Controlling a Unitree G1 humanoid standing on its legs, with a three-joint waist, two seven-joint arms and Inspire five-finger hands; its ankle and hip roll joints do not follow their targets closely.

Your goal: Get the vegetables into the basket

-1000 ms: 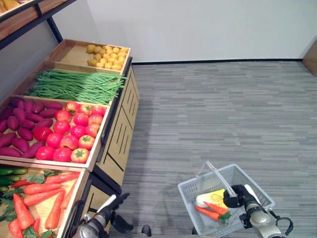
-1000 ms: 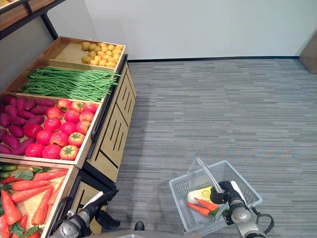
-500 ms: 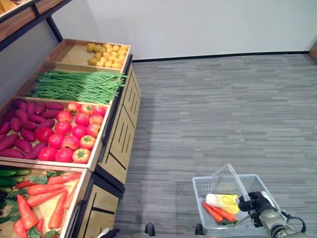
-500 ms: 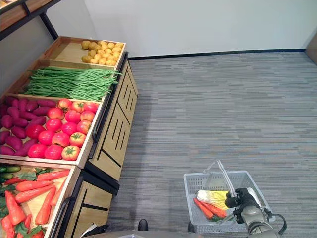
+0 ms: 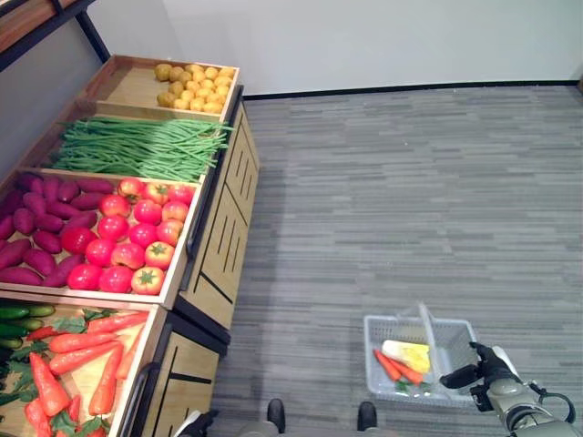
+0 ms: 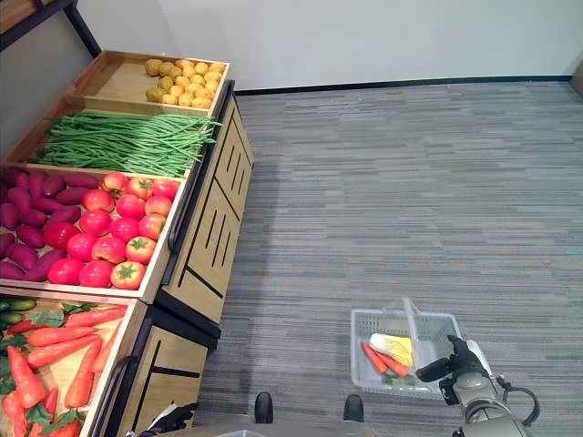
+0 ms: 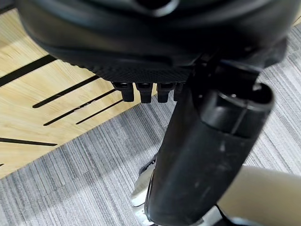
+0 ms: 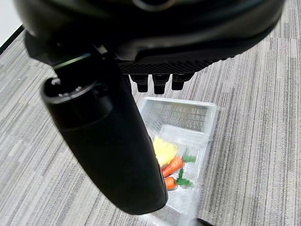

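A pale plastic basket stands on the grey floor at the lower right, its handle up. Inside lie two carrots and a yellow-white vegetable; the right wrist view shows the same carrots in the basket. My right hand hovers just beside the basket's near right corner, open, thumb pointing toward the rim, holding nothing. My left hand hangs low at the bottom edge by the stand's front, open and holding nothing; its thumb shows against the grey floor.
A wooden display stand fills the left side. Its crates hold potatoes, green beans, tomatoes, purple sweet potatoes, carrots and cucumbers. Grey floor stretches to the white wall at the back.
The camera has shifted. The basket has gone down from my right hand onto the floor, and the hand has let go of it. My left hand has dropped to the bottom edge.
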